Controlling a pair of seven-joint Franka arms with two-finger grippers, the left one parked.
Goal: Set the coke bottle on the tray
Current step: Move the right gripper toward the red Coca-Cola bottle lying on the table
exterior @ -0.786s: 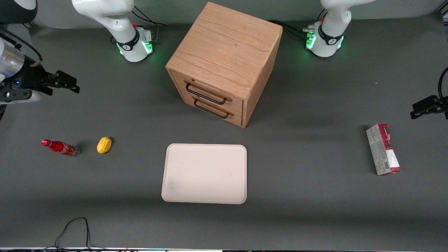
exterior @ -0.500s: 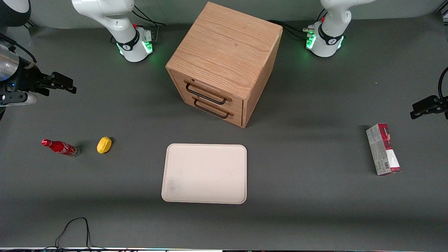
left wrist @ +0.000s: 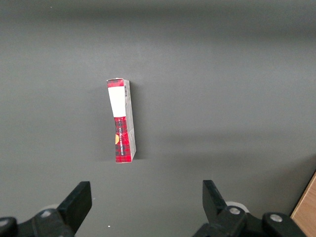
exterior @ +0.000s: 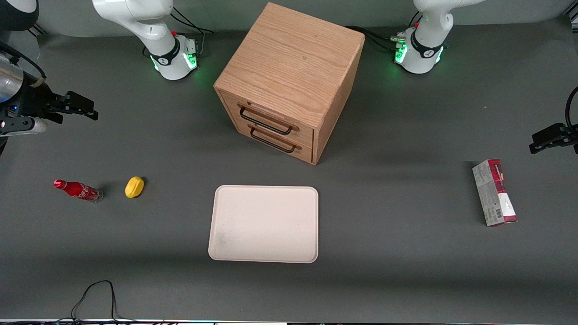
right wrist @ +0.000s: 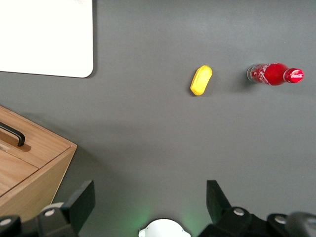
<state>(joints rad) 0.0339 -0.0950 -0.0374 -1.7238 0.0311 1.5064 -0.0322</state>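
While dark grey matting is covering the whole table (exterior: 406,271), the coke bottle (exterior: 77,190) is lying on its side toward the working arm's end, its cap pointing at the table's edge and its silvery base facing the yellow lump (exterior: 134,187) just beside it. Bare mat is separating that lump from the tray (exterior: 264,224). Above the mat, farther from the front camera than the bottle, the gripper (exterior: 86,108) is hovering with fingers spread wide, holding nothing.

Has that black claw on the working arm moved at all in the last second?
Yes. The gripper has pulled back a little, away from the wooden drawer cabinet and toward the working arm's end of the table, farther from the front camera than the coke bottle.
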